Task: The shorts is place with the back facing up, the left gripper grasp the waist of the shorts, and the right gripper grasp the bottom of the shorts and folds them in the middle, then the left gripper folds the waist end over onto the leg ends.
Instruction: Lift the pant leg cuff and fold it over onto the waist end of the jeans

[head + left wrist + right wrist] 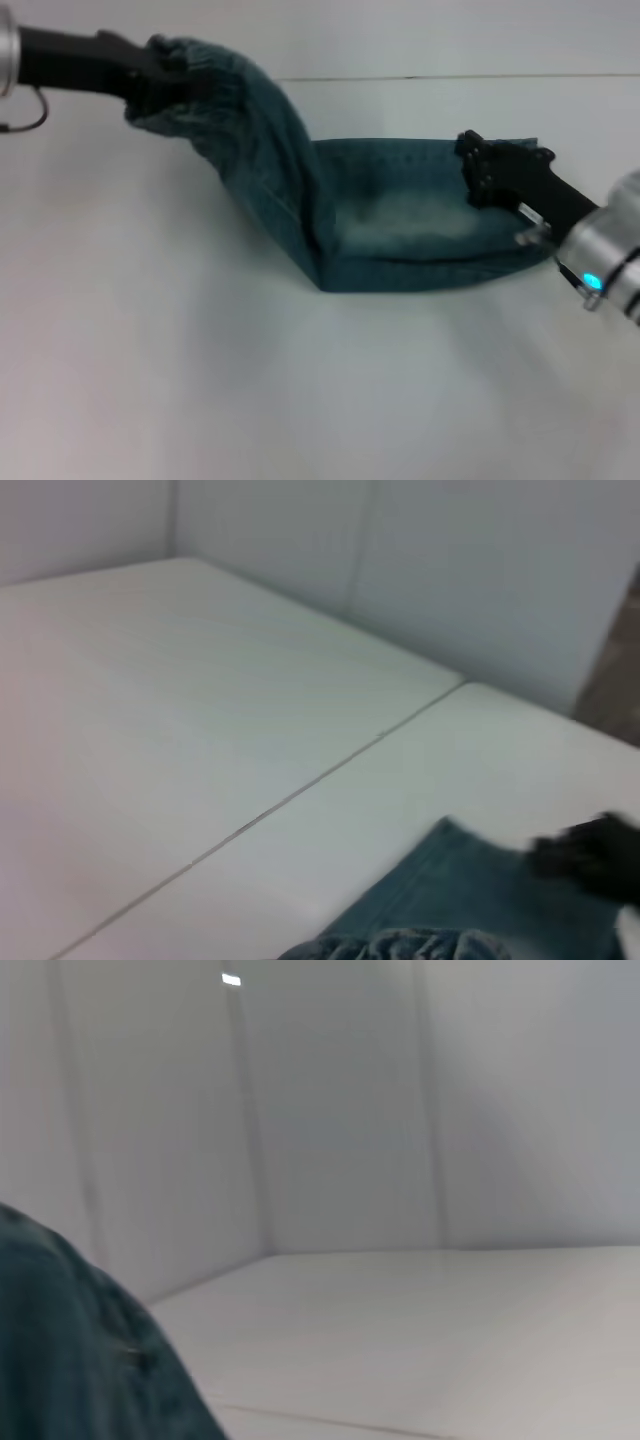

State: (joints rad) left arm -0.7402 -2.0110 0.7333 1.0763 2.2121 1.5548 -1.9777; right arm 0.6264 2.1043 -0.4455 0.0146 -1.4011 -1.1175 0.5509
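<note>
Denim shorts [400,225] lie on the white table [200,380], already folded lengthwise into a narrow strip whose long axis runs left to right across your head view. Note the state: the leg ends [505,200] stay flat on the table at the right, while the waist [195,75] is lifted clear of the surface at the upper left, so the cloth rises from a bend near the strip's middle.

Left gripper [160,75]: clamped on the gathered waist band, holding it in the air. Its wrist view shows the ruffled band [400,945] at the frame edge, and the flat denim beyond it.

Right gripper [490,170]: just above the leg ends, at the far-side edge of the strip. You cannot tell from the head view whether it pinches the cloth or only hovers over it; its wrist view shows mostly white table and walls, with a dark fold of denim [80,1360] at the left edge.

Key relation for the coming move: the leg ends lie to the right of the held waist, along the strip's own axis. Judgement: the left arm carries the waist rightward and down over them. The right gripper is over the landing zone, so expect it to need clearing. Risk: a skewed carry leaves the edges misaligned.
</note>
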